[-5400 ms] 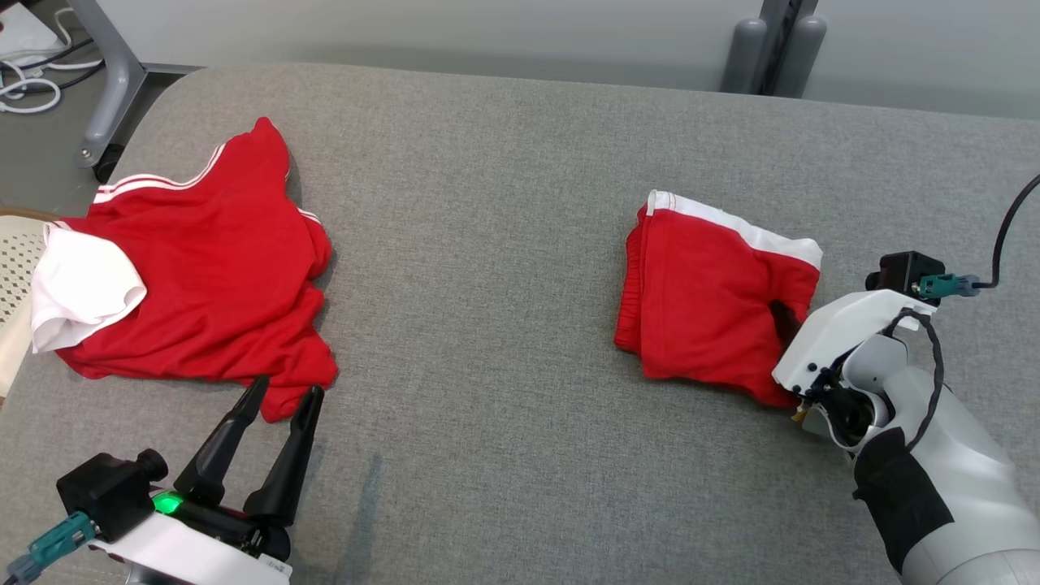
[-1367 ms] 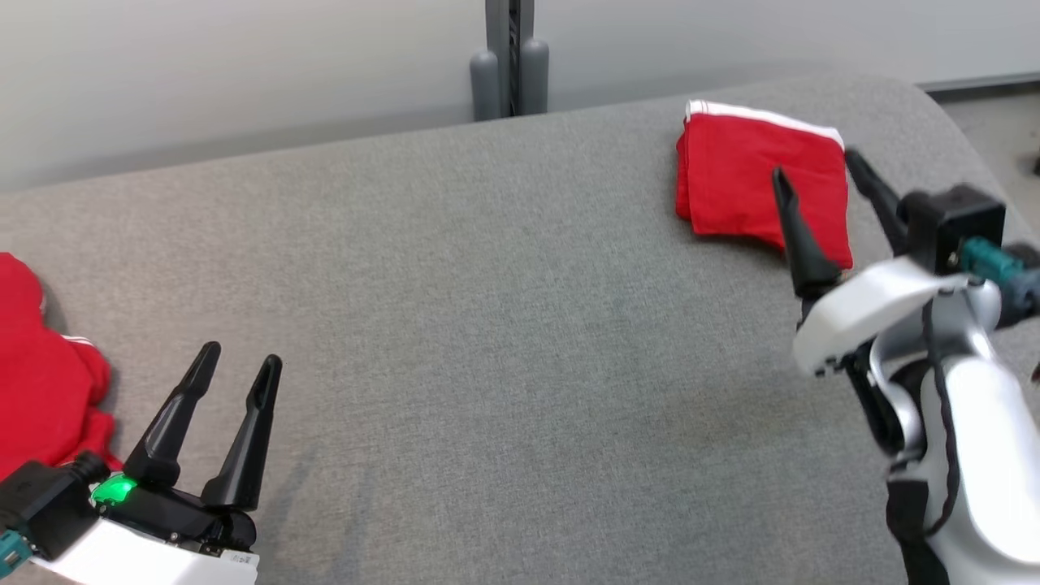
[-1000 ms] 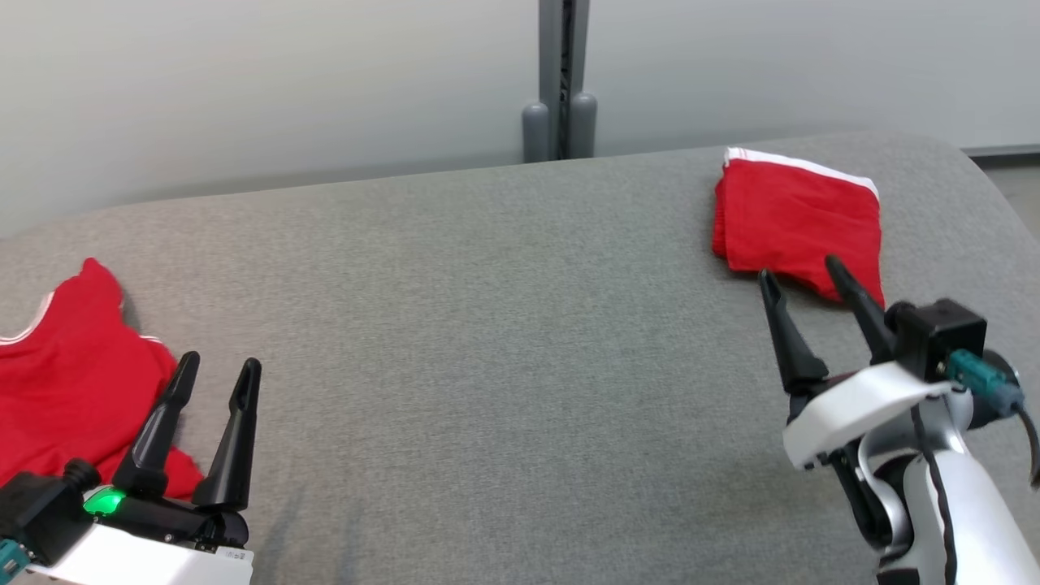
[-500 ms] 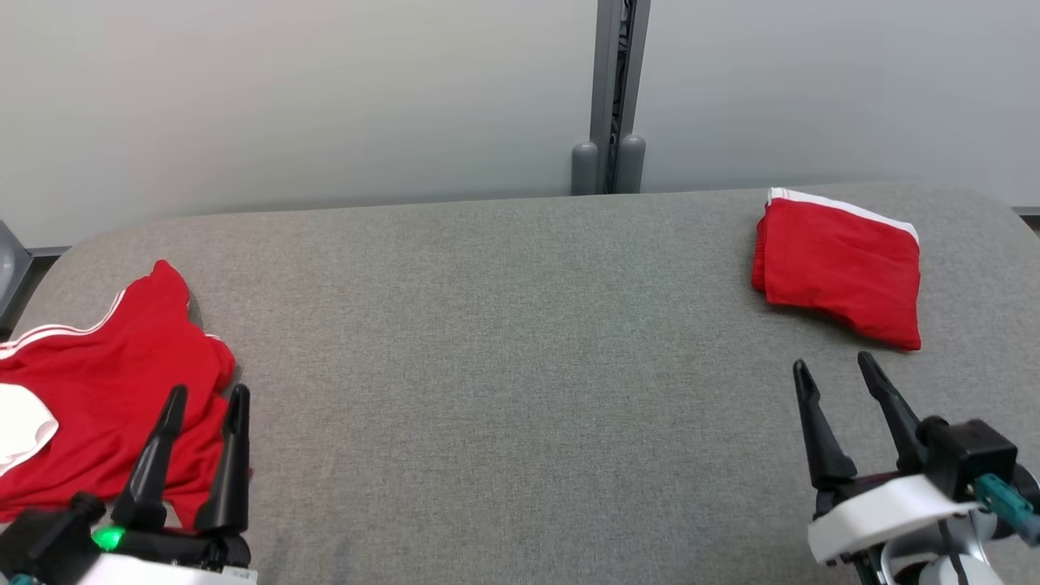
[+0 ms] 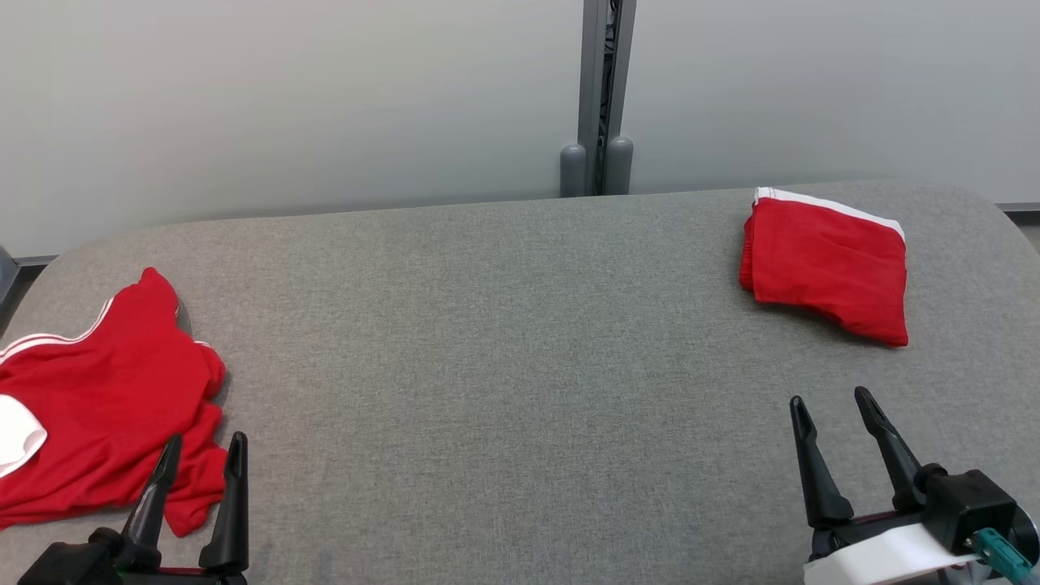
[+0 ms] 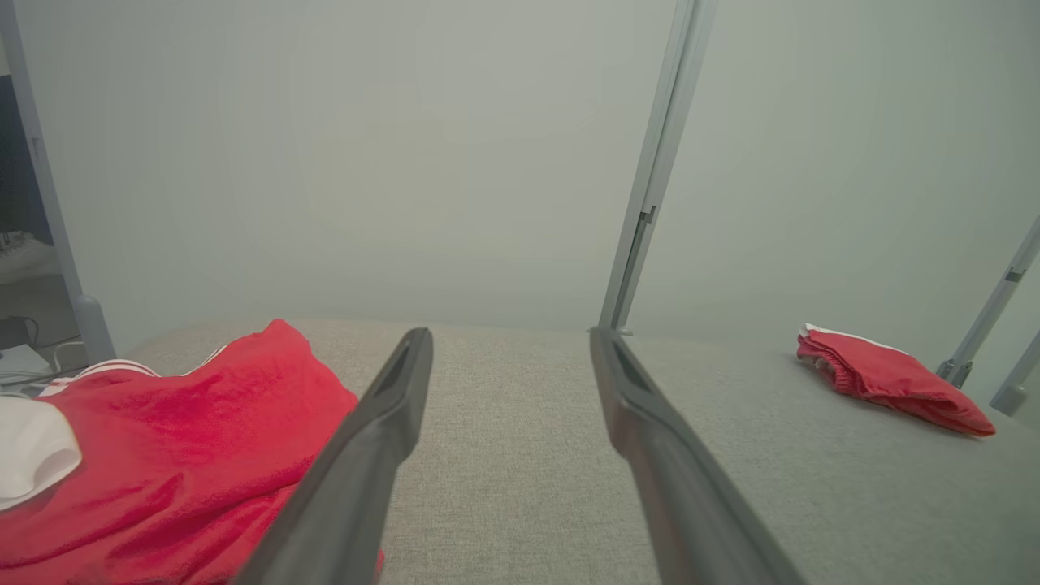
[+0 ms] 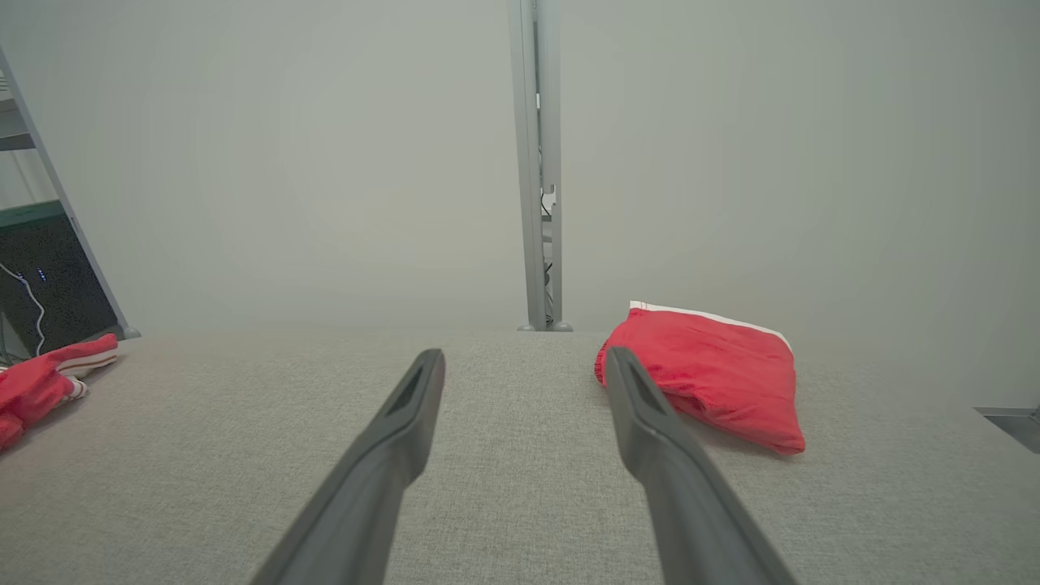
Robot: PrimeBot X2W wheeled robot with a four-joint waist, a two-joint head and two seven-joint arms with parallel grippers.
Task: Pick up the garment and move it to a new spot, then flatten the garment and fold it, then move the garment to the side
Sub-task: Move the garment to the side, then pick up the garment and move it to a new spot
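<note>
A folded red garment (image 5: pixel 825 272) with a white band lies flat at the far right of the grey padded table (image 5: pixel 504 366). My right gripper (image 5: pixel 829 398) stands open and empty near the front edge, well short of that garment. In the right wrist view the gripper (image 7: pixel 524 354) points past the garment (image 7: pixel 715 366), which lies just right of its right finger. A crumpled red garment (image 5: pixel 97 414) with white stripes and a white patch lies at the left. My left gripper (image 5: pixel 205 443) is open and empty at its near right edge, as the left wrist view (image 6: pixel 510 335) confirms.
A grey post (image 5: pixel 597 89) rises behind the table against a pale wall. The table's far corners are rounded. In the left wrist view a grey frame leg (image 6: pixel 49 203) stands off the table's left end.
The head camera has swung and lifted, shifting the whole picture. My right gripper has drawn back from the folded garment towards the front edge, and has opened. The left gripper sits lower in view.
</note>
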